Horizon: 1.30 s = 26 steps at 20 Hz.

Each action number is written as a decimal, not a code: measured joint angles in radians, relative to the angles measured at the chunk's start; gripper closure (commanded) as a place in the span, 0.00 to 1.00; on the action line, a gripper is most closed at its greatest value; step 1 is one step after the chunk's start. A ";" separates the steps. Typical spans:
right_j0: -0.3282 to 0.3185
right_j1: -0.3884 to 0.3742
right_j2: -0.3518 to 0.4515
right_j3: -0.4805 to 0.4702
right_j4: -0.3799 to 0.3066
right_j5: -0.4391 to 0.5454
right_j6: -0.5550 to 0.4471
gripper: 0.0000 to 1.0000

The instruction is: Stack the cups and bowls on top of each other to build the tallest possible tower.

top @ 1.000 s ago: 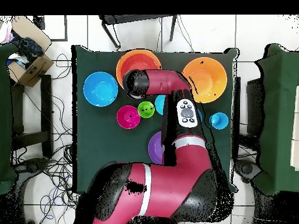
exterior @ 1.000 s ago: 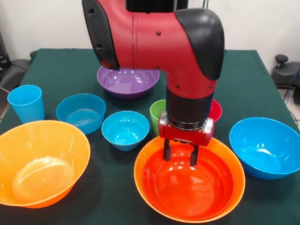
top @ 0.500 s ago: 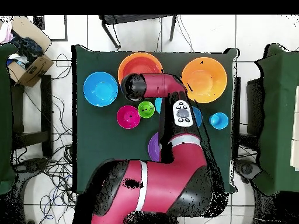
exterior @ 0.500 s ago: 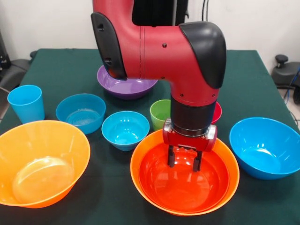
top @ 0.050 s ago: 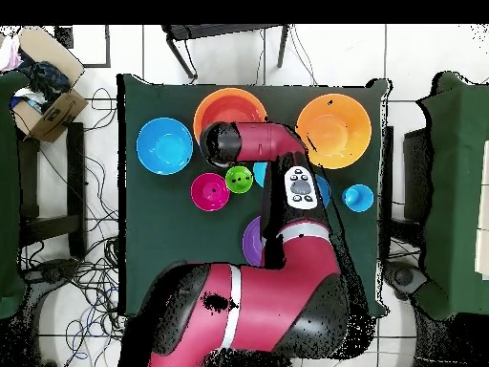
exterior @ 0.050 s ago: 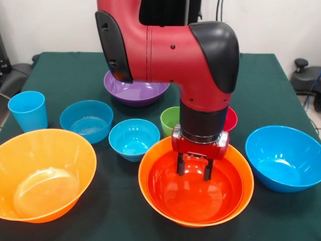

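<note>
Shifted slightly leftward since a second ago, the nested pair, red-orange bowl (exterior @ 0.050 s ago: 195,188) inside big orange bowl (exterior @ 0.050 s ago: 150,193), sits at the worktop's (exterior @ 0.050 s ago: 60,75) near edge. End effector (exterior @ 0.050 s ago: 193,169) hangs inside it, fingers (exterior @ 0.050 s ago: 180,164) parted, grasping nothing. No writing is legible.

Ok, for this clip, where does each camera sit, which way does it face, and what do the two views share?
Front view: across the table, facing the robot; shows the red and black arm's wrist and the open gripper inside the glossy red-orange plastic bowl nested in a big orange bowl.
Overhead view: above the table, looking straight down; shows the arm from elbow to wrist, gripper hidden.
Shared: the nested bowls, the small lime green plastic tumbler.
</note>
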 measured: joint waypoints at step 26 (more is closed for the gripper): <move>-0.013 -0.209 -0.006 0.161 0.073 0.040 0.000 0.00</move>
